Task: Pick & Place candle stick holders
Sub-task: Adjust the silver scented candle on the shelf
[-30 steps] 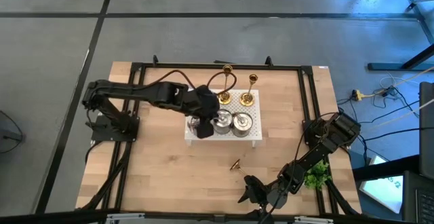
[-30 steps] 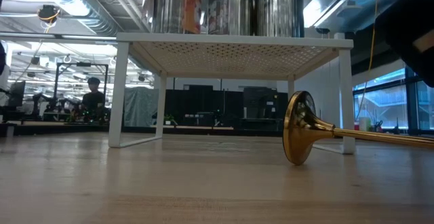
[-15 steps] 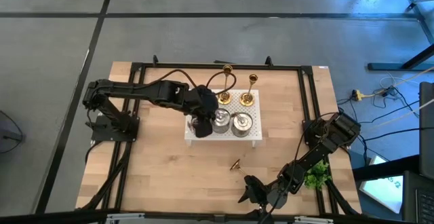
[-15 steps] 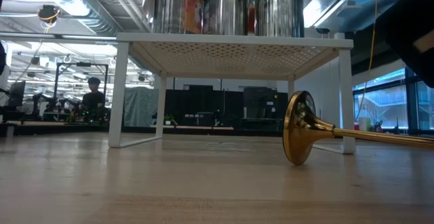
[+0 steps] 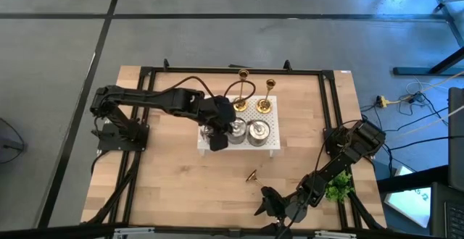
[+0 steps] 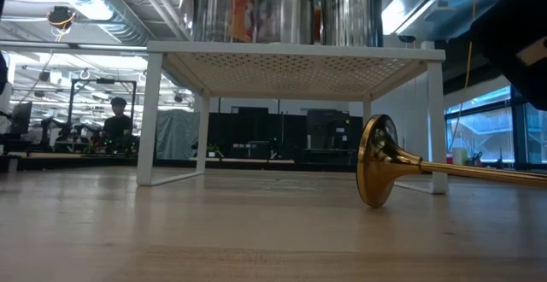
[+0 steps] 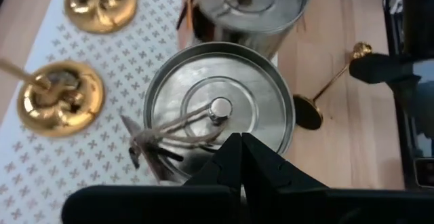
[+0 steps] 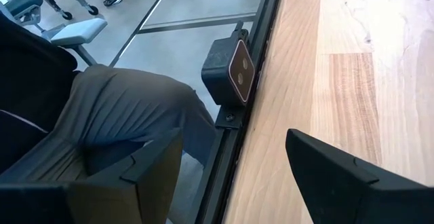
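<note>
Candle stick holders [image 5: 249, 129] — two stood on the white stand [image 5: 273, 145], one gold candlestick [image 5: 251, 175] lay before it; the left gripper [image 5: 216, 139] — pinched empty — had drifted over the stand's left end, leaving the fallen piece.

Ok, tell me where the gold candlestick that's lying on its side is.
In the high view the fallen gold candlestick lies on the bare table, on the near side of the white perforated stand and apart from it, towards the right arm's side.
</note>
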Tool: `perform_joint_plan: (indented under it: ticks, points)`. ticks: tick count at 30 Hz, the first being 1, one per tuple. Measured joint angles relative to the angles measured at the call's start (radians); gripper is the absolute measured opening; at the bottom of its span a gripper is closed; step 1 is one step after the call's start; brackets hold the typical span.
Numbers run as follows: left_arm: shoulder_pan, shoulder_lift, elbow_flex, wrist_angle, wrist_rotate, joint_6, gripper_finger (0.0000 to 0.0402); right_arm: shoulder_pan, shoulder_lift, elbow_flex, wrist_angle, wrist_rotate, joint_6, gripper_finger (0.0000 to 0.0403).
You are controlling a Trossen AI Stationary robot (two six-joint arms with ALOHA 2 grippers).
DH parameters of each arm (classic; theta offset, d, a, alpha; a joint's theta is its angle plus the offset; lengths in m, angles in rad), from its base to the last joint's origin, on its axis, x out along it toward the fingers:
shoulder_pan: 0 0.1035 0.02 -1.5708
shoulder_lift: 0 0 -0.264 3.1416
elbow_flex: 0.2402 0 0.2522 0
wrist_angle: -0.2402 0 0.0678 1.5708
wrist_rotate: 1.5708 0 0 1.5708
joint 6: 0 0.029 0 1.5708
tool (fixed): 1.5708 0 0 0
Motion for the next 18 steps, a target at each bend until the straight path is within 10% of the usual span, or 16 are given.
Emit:
perform_joint_plan:
  ticks: [18]
  points:
    - [0.000,0.001,-0.002,0.055,-0.017,0.014,0.0001,0.000,0.000,0.000,-0.016,0.002,0.008,0.0265]
